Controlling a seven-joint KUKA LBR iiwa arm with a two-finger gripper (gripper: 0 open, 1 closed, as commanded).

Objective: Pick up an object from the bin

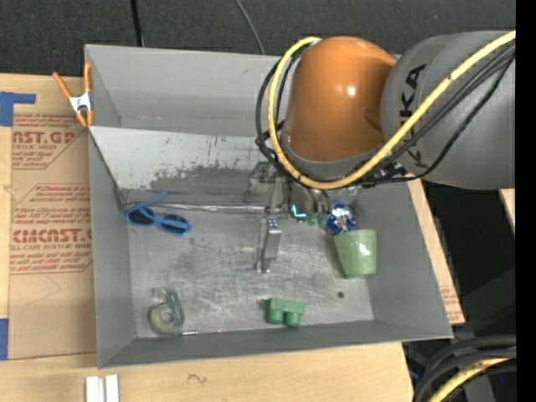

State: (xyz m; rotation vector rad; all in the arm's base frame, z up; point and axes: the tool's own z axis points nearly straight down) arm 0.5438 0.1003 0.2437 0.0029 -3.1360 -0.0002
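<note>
Pale green cup (357, 253) sits at the right of the bin (184, 90), a small blue thing (339, 219) just on its far side. Hand (266, 254) hangs over bare floor mid-bin, left of the cup; apart or together, I cannot tell.

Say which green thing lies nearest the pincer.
The dark green block, just in front of the pincer; the pale green cup lies farther off, rightward.
</note>
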